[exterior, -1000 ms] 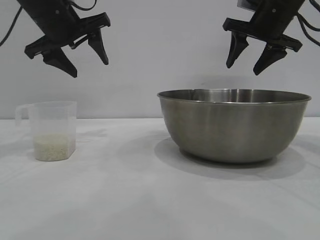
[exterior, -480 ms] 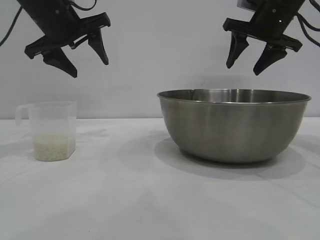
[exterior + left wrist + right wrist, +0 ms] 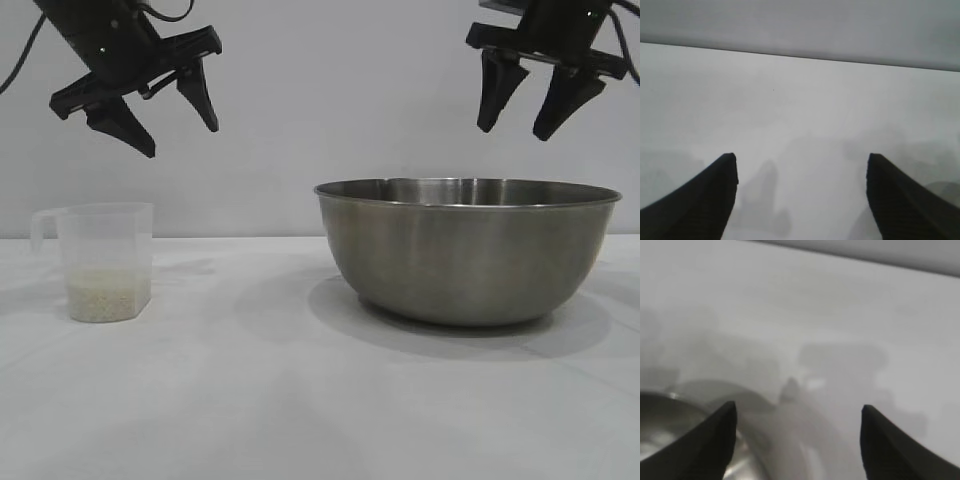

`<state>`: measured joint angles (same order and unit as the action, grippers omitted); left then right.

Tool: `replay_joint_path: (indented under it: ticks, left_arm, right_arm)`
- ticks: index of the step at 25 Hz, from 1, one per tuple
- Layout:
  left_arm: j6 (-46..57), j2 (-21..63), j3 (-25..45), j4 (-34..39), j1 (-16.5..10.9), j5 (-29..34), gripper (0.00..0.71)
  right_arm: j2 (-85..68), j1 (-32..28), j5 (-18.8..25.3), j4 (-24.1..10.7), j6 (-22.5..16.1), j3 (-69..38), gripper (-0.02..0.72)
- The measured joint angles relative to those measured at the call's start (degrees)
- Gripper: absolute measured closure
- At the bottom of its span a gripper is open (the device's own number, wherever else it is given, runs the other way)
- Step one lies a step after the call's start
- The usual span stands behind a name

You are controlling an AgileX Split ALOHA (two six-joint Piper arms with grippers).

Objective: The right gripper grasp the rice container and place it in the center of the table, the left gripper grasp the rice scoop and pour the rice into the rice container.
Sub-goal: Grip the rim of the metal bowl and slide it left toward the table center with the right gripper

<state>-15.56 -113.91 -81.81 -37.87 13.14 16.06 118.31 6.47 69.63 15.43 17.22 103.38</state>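
right tool shifted; one bowl.

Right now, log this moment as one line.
left end effector: open, above scoop | right end effector: open, above bowl | rice: in scoop | both on table, ungrasped

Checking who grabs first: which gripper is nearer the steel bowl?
Right. The right gripper hangs open just above the rice container, over its right half. The left gripper hangs open far to the bowl's left, above the rice scoop.
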Motion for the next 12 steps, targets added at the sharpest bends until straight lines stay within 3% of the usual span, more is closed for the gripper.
replay_joint_path:
  ticks: [2, 5, 8, 12]
  left_arm:
    - [-0.1, 0.0, 0.0, 0.0, 0.0, 0.1, 0.235]
    - [-0.1, 0.0, 0.0, 0.0, 0.0, 0.1, 0.235]
    - [-0.1, -0.1, 0.0, 0.0, 0.0, 0.1, 0.235]
    - [-0.1, -0.1, 0.0, 0.0, 0.0, 0.1, 0.235]
  right_arm:
    - [0.0, 0.0, 0.6, -1.3, -0.6, 0.0, 0.225]
    - [0.0, 0.0, 0.8, -3.4, -4.7, -0.3, 0.225]
    - [-0.1, 0.0, 0.8, -3.7, -7.0, -2.8, 0.225]
    - [-0.1, 0.0, 0.8, -3.1, -7.4, -7.6, 0.225]
